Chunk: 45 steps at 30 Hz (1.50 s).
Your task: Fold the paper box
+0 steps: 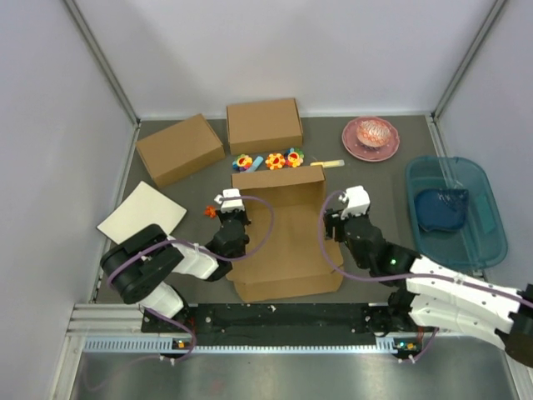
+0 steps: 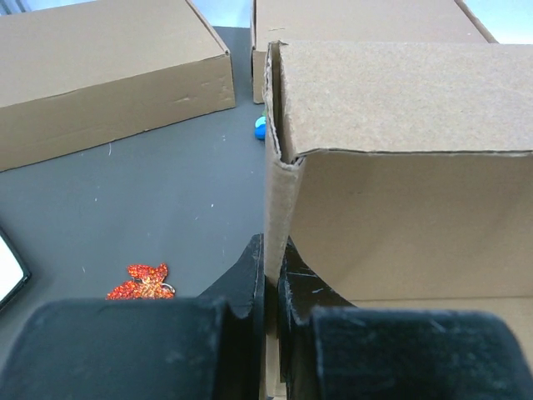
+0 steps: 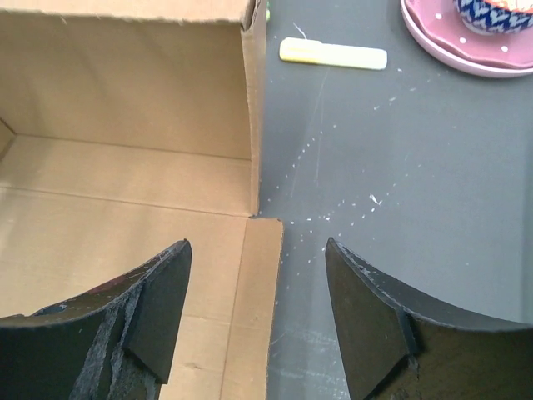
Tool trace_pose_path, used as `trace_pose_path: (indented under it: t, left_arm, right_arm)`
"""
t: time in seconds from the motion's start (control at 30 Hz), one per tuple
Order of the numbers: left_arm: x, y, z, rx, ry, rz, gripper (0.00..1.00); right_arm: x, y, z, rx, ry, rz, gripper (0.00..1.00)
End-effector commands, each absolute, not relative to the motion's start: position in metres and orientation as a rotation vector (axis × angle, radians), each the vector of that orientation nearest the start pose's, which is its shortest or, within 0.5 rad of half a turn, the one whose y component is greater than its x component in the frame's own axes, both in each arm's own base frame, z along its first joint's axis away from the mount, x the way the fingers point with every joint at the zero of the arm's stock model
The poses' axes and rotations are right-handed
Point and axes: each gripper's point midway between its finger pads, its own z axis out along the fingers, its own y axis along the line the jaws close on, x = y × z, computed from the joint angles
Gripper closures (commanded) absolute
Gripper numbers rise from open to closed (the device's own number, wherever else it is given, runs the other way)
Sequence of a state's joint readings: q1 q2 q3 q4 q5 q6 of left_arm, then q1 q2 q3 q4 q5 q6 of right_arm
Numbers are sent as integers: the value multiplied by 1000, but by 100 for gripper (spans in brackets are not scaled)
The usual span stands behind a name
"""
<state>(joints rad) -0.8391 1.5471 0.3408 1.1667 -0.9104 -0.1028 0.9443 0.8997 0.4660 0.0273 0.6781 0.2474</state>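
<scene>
Closest to the lens, left wrist view: left gripper [image 2: 271,247] fingers pressed almost together, pinching a thin upright cardboard wall, the left side wall of the paper box [image 1: 283,242]. That wall meets the box's far wall at a corner just ahead of the fingertips. We see the box in the middle of the dark table [image 1: 375,179], between the two arms, only partly formed. Its far wall stands upright, its base lies flat, and more panels lie flat toward the arm bases. Right gripper [image 3: 258,250] has fingers spread wide with nothing between them; it hangs over the right edge of the box, where a narrow side flap [image 3: 262,292] lies flat next to the bare table, just near of the far wall's right corner. A pale yellow stick [image 3: 333,54] lies on the table beyond that corner. Two closed cardboard boxes [image 1: 180,148] [image 1: 264,125] sit at the back left, apart from the paper box. A row of small colourful toys [image 1: 275,160] lies just behind the far wall. A pink plate [image 1: 356,143] with a patterned bowl is at the back right, and a clear blue tray [image 1: 491,242] sits by the right edge. An off-white square board [image 1: 141,213] lies far left, and a red glittery piece [image 2: 143,282] is on the table left of the pinched wall.
</scene>
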Motion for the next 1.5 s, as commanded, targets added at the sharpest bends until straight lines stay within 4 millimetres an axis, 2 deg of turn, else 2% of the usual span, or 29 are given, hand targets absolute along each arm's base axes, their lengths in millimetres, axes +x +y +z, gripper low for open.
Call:
trace_pose_path:
  t: [0.0,0.13,0.17,0.23,0.33,0.37,0.4,0.47,0.5,0.57,0.6,0.63,0.83,1.07,1.17,1.2,1.23,1.27,1.4,1.47]
  left_arm:
    - [332,-163,148,-194,1521,-27,100]
    - [334,-171,150,-153,1521,-43,100]
    - [335,-173,150,-139,1521,-48,100]
    - [336,-178,152,-120,1519,-60,100]
    - [337,-188,149,-77,1525,-100,100]
    - [337,-191,149,-69,1526,-114,100]
    - [337,-193,149,-66,1527,-126,100]
    - [337,-195,147,-58,1532,-127,100]
    - [338,-195,146,-56,1533,-127,100]
    - [339,-197,143,-47,1535,-130,100]
    - [338,-199,142,-35,1534,-135,100]
    - [339,-201,143,-31,1531,-138,100]
    - [340,-211,139,15,1531,-164,100]
    - [339,-216,136,45,1547,-187,100]
    - [337,-218,137,62,1561,-196,91]
    - [336,-217,138,64,1564,-199,84]
    - [335,-217,134,80,1585,-192,81]
    - [333,-220,139,90,1582,-216,78]
    - [326,-220,137,105,1624,-234,33]
    - [322,-215,137,98,1651,-234,25]
  right_arm:
    - [236,174,173,-236,1844,263,33]
    - [233,164,213,-105,1740,360,27]
    - [236,162,223,-72,1717,373,23]
    - [242,162,241,-18,1685,428,21]
    - [264,160,258,55,1687,490,21]
    - [271,168,257,37,1714,521,20]
    - [282,162,268,80,1681,525,20]
    - [293,165,275,90,1674,565,20]
    - [307,159,269,114,1694,548,20]
    - [316,168,276,111,1685,637,20]
    - [328,167,263,128,1722,636,20]
    - [333,170,265,136,1720,665,21]
    - [345,184,232,105,1784,712,23]
    - [348,180,194,96,1868,650,28]
    - [345,176,183,101,1884,629,31]
    - [344,175,180,103,1890,621,31]
    - [343,172,175,108,1897,606,32]
    - [342,171,173,106,1901,599,32]
    - [340,166,164,110,1914,572,33]
    - [339,164,160,115,1919,563,33]
